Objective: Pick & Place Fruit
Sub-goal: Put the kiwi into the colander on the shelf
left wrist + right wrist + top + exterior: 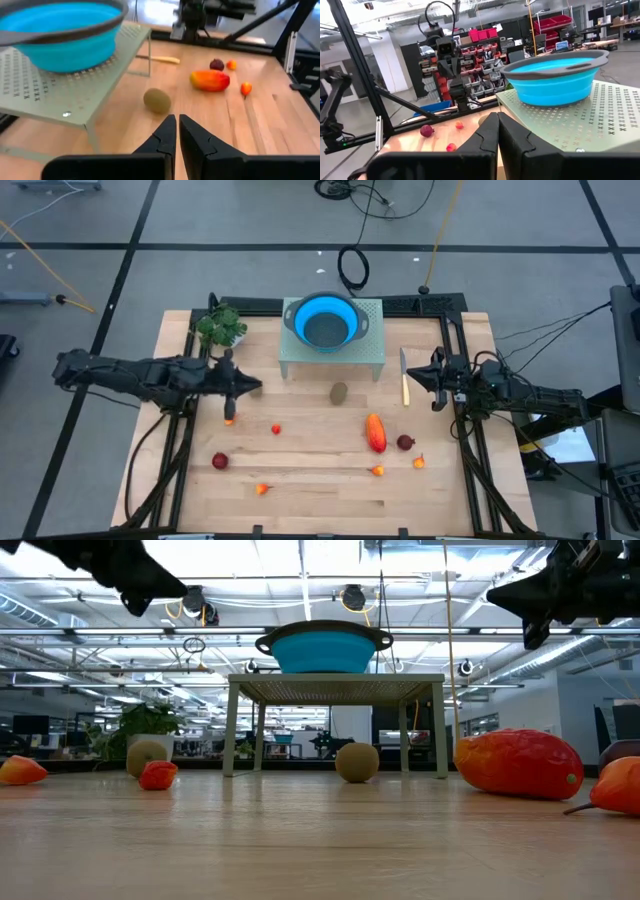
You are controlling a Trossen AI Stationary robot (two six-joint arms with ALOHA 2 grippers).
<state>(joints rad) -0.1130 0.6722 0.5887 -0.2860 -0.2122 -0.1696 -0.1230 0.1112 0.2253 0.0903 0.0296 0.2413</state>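
Hangs over the table's left part, near the green leafy bunch (220,327): left gripper (250,387), fingers pressed together, pinching nothing. Waits at the right edge, just beside the knife (404,385): right gripper (412,375), likewise pressed together and empty.

Lying loose on the wood, none in the blue bowl (325,320) yet: kiwi (339,392) near the front of the perforated stand (331,360), long orange-red piece (375,432), dark red round one (405,442) beside it, another (219,461) well apart, tiny orange-red ones (276,428) scattered between.

Probably risky to come down with the fingers not spread first: would push the kiwi instead of taking it, and round as it is, would likely send it rolling under the stand. Also possible to strike the stand's edge or the bowl's rim if carried too low, since the bowl sits raised. Easy to lose the tiny pieces from a poorly centred pinch.
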